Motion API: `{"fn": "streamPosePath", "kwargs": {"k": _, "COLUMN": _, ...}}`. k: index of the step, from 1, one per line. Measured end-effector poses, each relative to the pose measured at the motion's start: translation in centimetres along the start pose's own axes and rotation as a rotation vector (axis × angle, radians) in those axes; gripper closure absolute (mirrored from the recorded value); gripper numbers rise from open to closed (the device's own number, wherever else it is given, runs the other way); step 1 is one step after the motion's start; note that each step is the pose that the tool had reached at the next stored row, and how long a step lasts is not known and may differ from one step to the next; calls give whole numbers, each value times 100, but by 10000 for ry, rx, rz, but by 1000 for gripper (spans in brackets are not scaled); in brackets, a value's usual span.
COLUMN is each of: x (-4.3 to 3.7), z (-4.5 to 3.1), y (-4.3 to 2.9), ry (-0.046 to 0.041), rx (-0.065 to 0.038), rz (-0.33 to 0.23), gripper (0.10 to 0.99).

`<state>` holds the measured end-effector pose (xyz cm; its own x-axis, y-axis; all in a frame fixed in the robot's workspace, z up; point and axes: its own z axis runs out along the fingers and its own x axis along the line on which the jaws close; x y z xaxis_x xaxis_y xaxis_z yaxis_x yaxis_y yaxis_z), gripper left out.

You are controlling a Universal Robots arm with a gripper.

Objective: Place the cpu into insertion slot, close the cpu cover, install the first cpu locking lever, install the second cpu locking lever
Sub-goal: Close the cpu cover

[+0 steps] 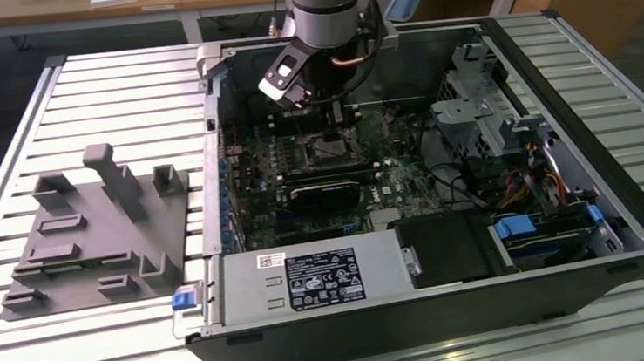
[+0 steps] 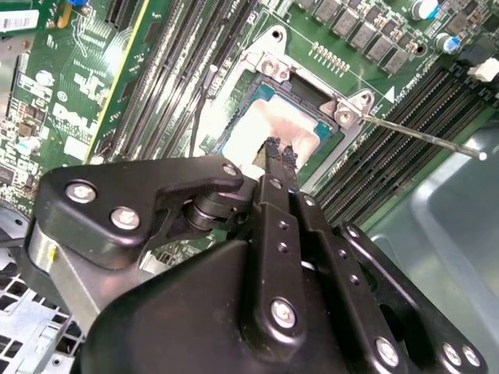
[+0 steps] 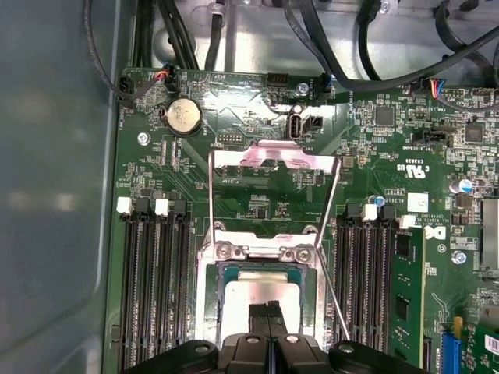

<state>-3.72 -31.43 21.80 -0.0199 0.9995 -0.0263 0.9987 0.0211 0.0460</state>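
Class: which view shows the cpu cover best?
The first wrist view: the cpu cover stands raised, its whole frame visible. The second wrist view catches its hinge end; in the exterior view, too small to tell.

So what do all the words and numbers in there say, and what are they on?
Little can be read for sure: DELL, in white on the green board, second wrist view.
Big label on the silver power box: letters too tiny.
Small white sticker on the same box: too tiny.
White lettering on the green board, first wrist view: a UL mark, the rest unclear.
Barcode sticker on that board, second wrist view: too tiny.
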Motion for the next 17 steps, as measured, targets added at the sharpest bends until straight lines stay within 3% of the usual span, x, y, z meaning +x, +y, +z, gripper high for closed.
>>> {"fn": "streamPosePath", "kwargs": {"k": 5, "x": -2, "z": -84, "y": 4, "ry": 10, "rx": 0, "rz": 3, "gripper": 980}}
{"fn": "streamPosePath", "kwargs": {"k": 17, "x": -12, "z": -454, "y": 21, "ry": 12, "rx": 1, "rz": 4, "gripper": 980}}
